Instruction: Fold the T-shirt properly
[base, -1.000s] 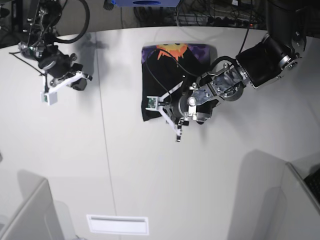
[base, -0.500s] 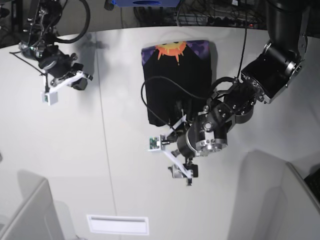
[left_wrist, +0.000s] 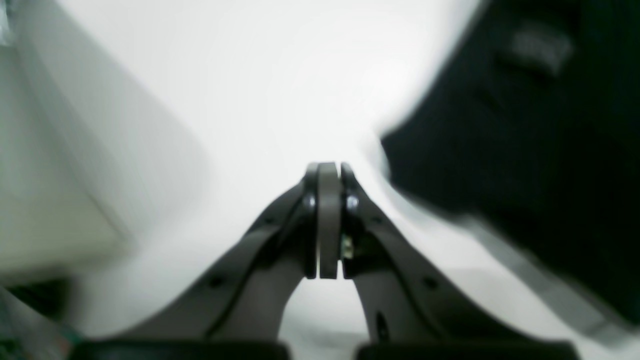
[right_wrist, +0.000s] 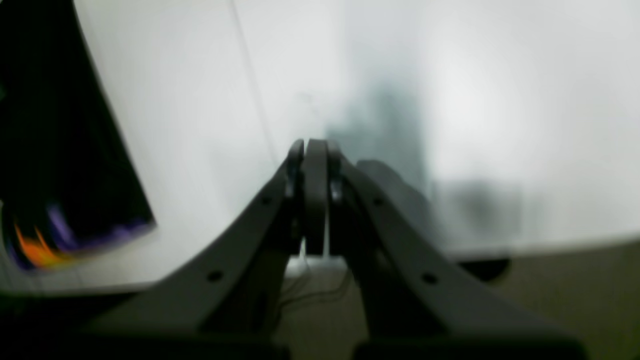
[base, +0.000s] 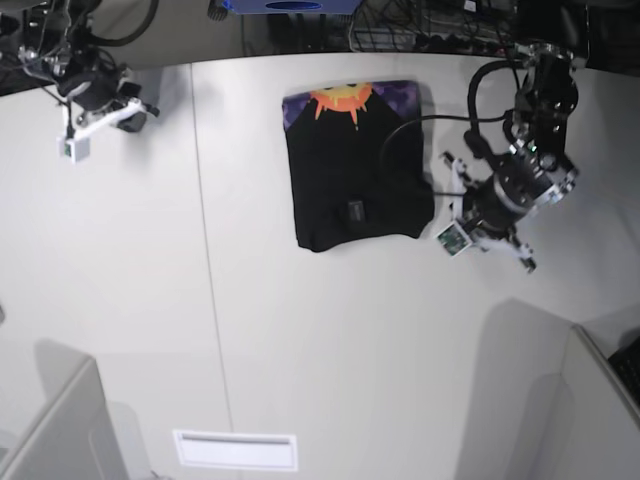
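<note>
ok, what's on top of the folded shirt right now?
Only a small tag-like patch and the sun print show on the T-shirt; neither hand touches it. The inner layers are covered by the black fold.

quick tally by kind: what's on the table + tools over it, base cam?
T-shirt, folded, black with sun print: 1
Tools, both shut and empty: 2, left tool, right tool
Table, white: 1
Total: 4

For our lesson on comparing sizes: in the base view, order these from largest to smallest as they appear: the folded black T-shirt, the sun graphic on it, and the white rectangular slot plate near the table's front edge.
1. Folded black T-shirt
2. White rectangular slot plate
3. Orange-yellow sun graphic
</note>
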